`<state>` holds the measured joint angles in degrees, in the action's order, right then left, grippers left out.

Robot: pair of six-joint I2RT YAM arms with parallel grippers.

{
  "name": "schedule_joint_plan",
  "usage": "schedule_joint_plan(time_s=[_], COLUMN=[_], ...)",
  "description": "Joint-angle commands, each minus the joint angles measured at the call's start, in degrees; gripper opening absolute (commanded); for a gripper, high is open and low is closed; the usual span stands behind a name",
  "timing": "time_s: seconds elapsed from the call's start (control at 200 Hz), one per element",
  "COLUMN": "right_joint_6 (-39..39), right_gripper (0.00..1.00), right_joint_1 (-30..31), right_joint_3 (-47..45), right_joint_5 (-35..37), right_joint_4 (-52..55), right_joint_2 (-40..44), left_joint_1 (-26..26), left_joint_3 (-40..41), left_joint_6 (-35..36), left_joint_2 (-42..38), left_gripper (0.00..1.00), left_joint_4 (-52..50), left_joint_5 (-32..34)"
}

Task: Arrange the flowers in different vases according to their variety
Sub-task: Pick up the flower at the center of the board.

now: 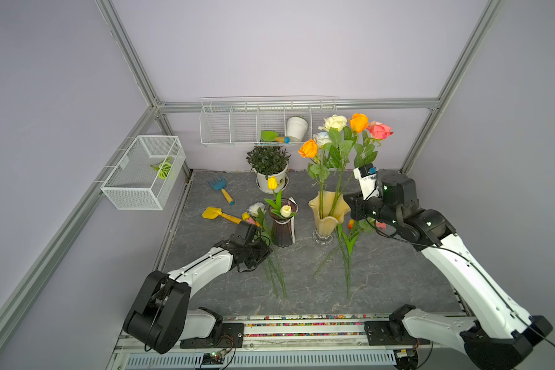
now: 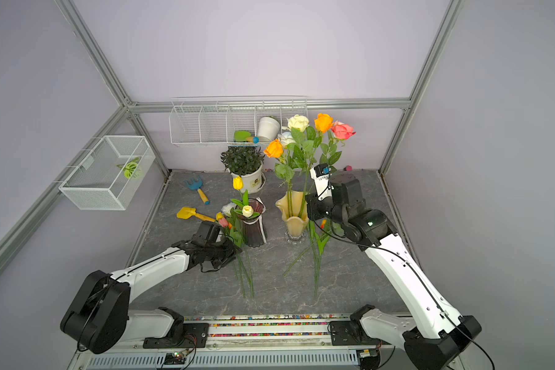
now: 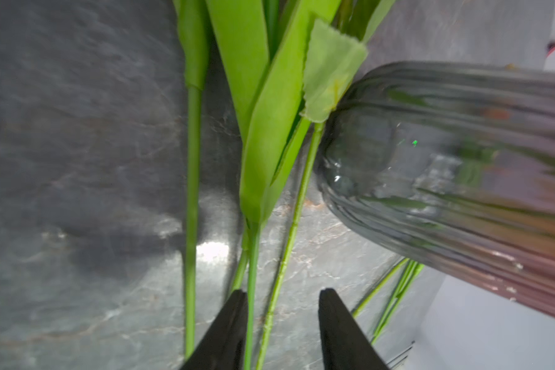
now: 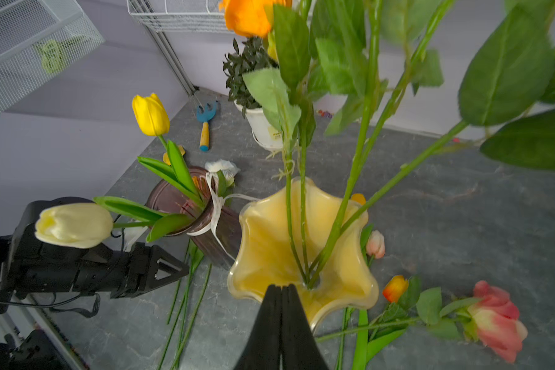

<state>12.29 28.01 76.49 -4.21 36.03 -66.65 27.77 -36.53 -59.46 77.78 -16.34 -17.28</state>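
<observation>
The left gripper [image 3: 282, 293] is down low over the grey tabletop [image 3: 77, 160], right beside the foot of the purple ribbed vase [image 3: 430, 160]. Its jaws are a narrow way apart and straddle two green stems [image 3: 252, 256] of the flowers lying there, not yet pinched onto them. That vase holds a yellow tulip [image 1: 272, 183] and a cream tulip [image 1: 285, 210]. The right gripper [image 4: 281, 286] sits just at the wavy rim of the pale yellow vase [image 4: 263, 256], fingers pressed together on nothing. Five roses [image 1: 359, 122] stand in it. A pink rose [image 4: 497, 317], an orange tulip [image 4: 395, 288] and a pink tulip [image 4: 375, 243] lie on the table next to it.
</observation>
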Motion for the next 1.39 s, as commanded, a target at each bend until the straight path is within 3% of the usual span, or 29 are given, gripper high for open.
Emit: schedule_joint_plan(time_s=[0.0, 0.18, 0.37, 1.035, 1.27, 1.39], right_joint_6=[1.1, 1.1, 1.0, 0.3, 0.3, 0.4], right_gripper=[0.08, 0.06, 0.05, 0.04, 0.04, 0.04], right_joint_1=[0.6, 0.6, 0.6, 0.6, 0.6, 0.6], right_joint_3=[-1.2, -1.5, -2.0, -3.6, -3.8, -3.9], right_joint_5=[-0.8, -0.5, -0.3, 1.0, 0.7, 0.0], right_joint_4=[-0.2, -0.2, -0.1, 0.6, 0.0, -0.3], right_joint_2=[1.5, 1.4, 1.1, 2.2, 2.0, 1.6], left_joint_1=[0.3, 0.3, 0.3, 1.5, 2.1, 2.2], left_joint_3=[-0.6, -0.9, -0.6, -3.0, -3.7, -3.5], left_joint_6=[0.4, 0.4, 0.5, 0.9, 1.5, 1.6], left_joint_2=[1.0, 2.4, 3.8, 9.6, 8.1, 5.5], left_gripper=[0.36, 0.24, 0.2, 0.18, 0.0, 0.0], left_joint_4=[1.7, 1.5, 2.0, 4.0, 1.0, -1.7], left_joint_5=[0.8, 2.7, 3.5, 3.6, 5.3, 7.2])
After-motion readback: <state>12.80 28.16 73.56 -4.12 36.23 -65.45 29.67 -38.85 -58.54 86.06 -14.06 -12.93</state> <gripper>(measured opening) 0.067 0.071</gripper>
